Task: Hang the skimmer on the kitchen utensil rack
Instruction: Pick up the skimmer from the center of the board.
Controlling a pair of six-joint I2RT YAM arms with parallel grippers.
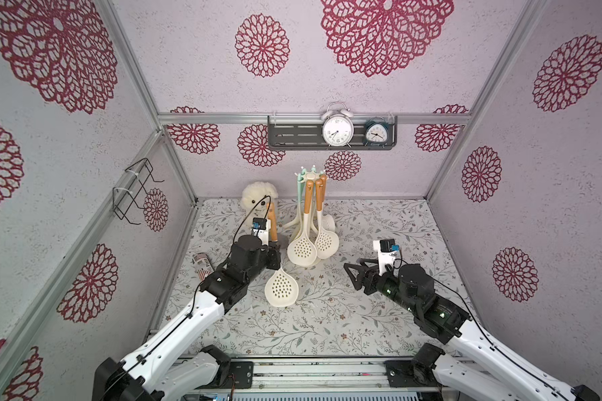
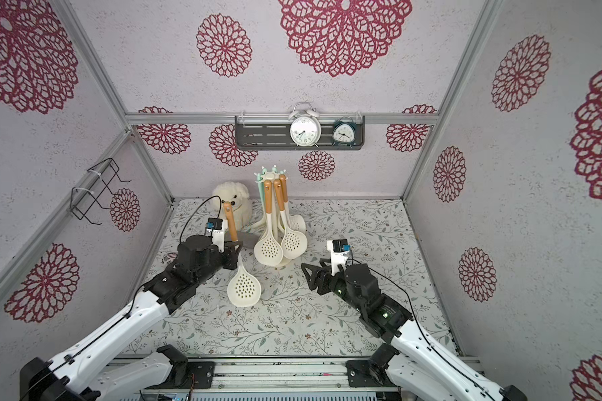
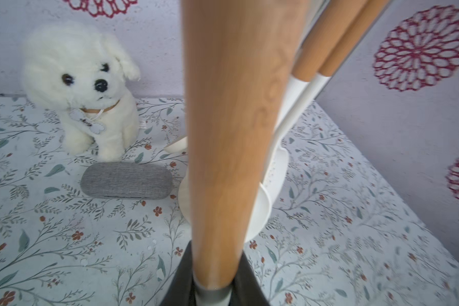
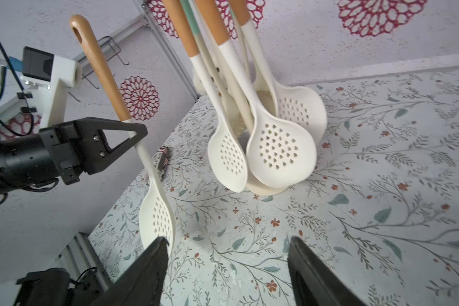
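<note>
One skimmer [image 4: 157,214] pinched by left tool [image 4: 139,133], right tool [image 4: 227,239] spread, left wrist adds seemingly fabric case [image 3: 126,180]

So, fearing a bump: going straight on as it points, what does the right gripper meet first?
The right gripper would likely meet the hanging skimmers on the kitchen utensil rack first, though depth is unclear.

In both top views the kitchen utensil rack [image 1: 309,176] stands mid-frame near the back of the table [image 1: 379,319], with utensils [image 1: 301,248] hanging from it. Left of it sits a plush dog [image 1: 258,196], with a case [image 3: 126,180] lying before it. Lower left of the rack, the left gripper [image 1: 275,247] holds the skimmer [image 1: 281,287]. Lower right, well apart, is the right gripper [image 1: 351,276]. Above, a wall shelf [image 1: 292,135] carries two clocks [image 1: 337,130].
</note>
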